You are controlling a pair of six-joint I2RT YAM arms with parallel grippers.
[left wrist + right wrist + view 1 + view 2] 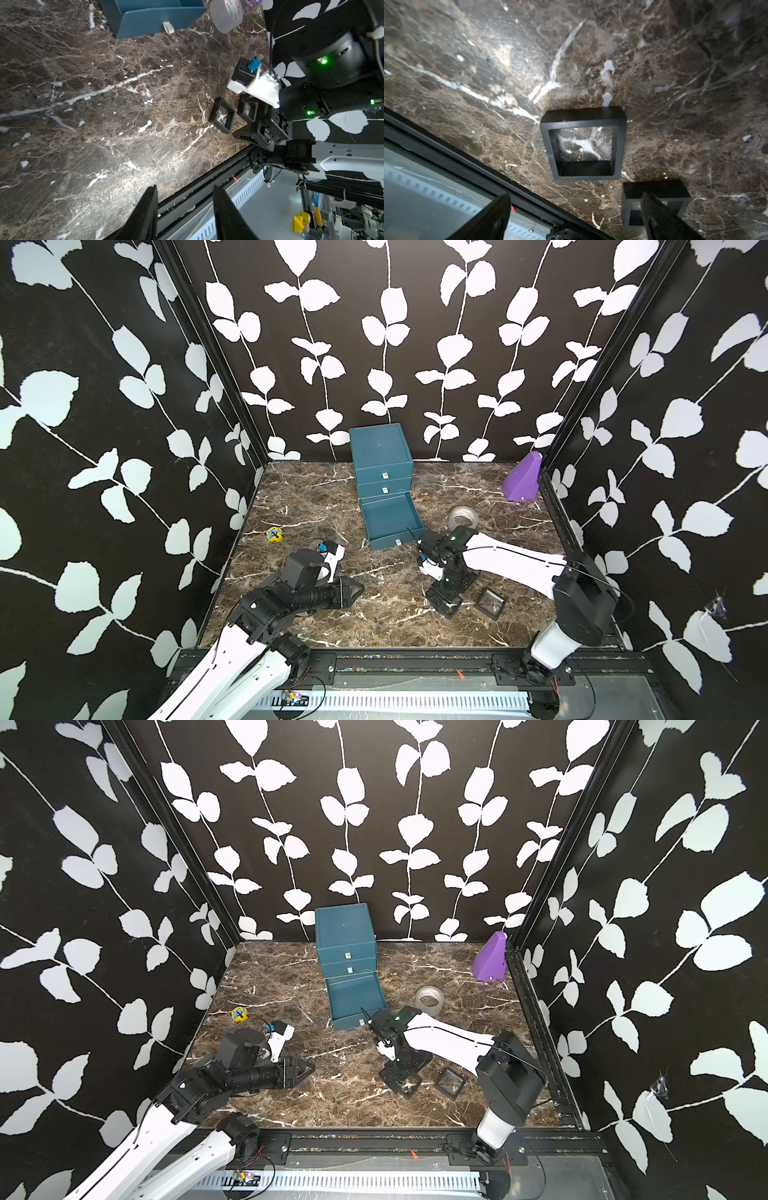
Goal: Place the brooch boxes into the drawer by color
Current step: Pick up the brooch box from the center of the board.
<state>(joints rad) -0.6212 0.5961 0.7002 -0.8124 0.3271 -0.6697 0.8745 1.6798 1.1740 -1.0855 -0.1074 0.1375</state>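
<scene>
Two black, clear-centred brooch boxes (583, 143)

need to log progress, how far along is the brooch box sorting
Done: the bottom drawer of the teal chest is pulled open, looking empty; the upper two are shut, contents hidden. In hand: nothing; the right gripper hovers with fingers spread by a black brooch box, and the left gripper is empty. Left: that box and a second black box lie on the table.
</scene>
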